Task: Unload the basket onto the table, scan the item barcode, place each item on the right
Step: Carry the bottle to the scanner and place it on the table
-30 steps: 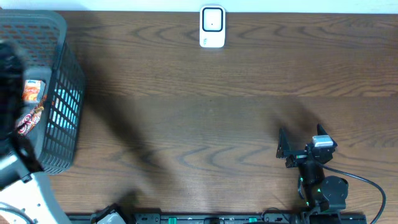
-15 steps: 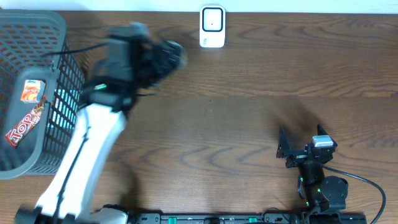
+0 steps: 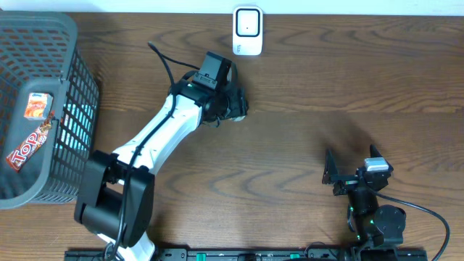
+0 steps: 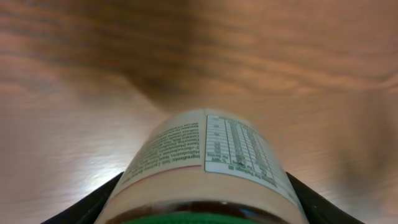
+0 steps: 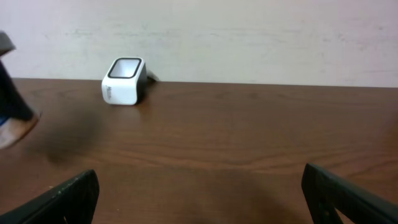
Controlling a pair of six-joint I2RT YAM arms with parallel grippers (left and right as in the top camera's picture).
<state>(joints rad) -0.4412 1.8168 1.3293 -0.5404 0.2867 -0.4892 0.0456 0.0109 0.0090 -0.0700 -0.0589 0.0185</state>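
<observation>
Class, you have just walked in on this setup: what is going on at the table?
The left arm's tool grips a labelled jar, a little in front of the white scanner at the far edge. The right tool sits open and idle near the front. A grey basket on the left holds snack packets.

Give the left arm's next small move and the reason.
Probably lower the labelled jar in the left gripper to the table and let it go. The jar hangs over clear table, and the wrist view shows only nutrition text, no barcode.
</observation>
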